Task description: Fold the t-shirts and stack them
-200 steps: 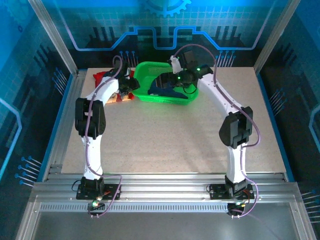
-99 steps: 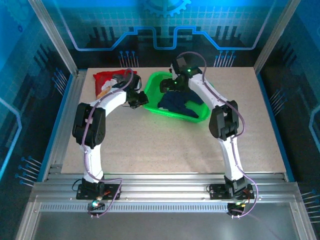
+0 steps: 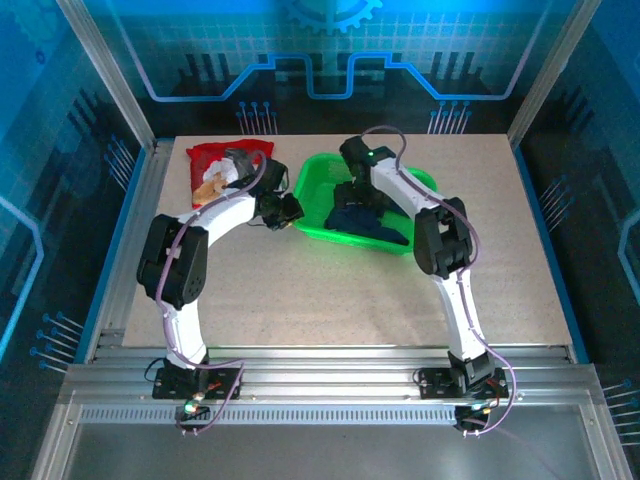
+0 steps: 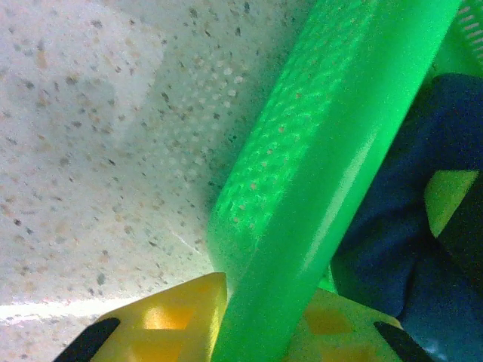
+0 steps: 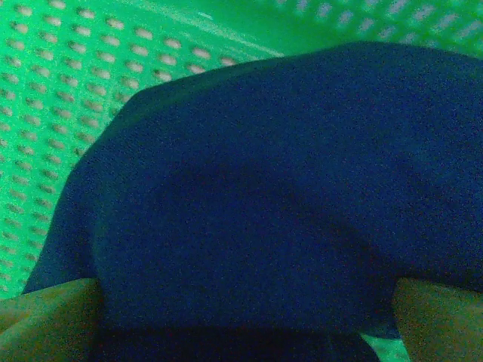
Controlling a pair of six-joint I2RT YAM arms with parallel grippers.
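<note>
- My left pincer (image 3: 288,210) sits at the left rim of the basket (image 3: 312,172), on the far half of the table (image 3: 300,290).
- From my left wrist, the green mesh wall runs slantwise up between my two yellow fingers (image 4: 162,320). One finger is outside, over the speckled table, and the other is inside the basket. Both lie against the wall, so this pincer is clenched on the basket's rim.
- My right pincer (image 3: 357,196) reaches down into the basket from its far side.
- The navy shirt (image 3: 368,224) lies crumpled in the basket, bunched toward the near wall (I cannot make out its print from above).
- From my right wrist, navy cloth bulges up between my fingers (image 5: 45,317), which stand wide apart at either side. This pincer is released and spread over the shirt. I cannot tell whether the tips press into the cloth.
- Behind that cloth is the basket's holed wall.
- My left wrist also catches a piece of the navy shirt inside the basket, with a pale patch on it.
- The red shirt (image 3: 210,155) lies rumpled on the table at the far left. It is near the basket but apart from it, a pale picture shows on it, and my left arm crosses above it.
</note>
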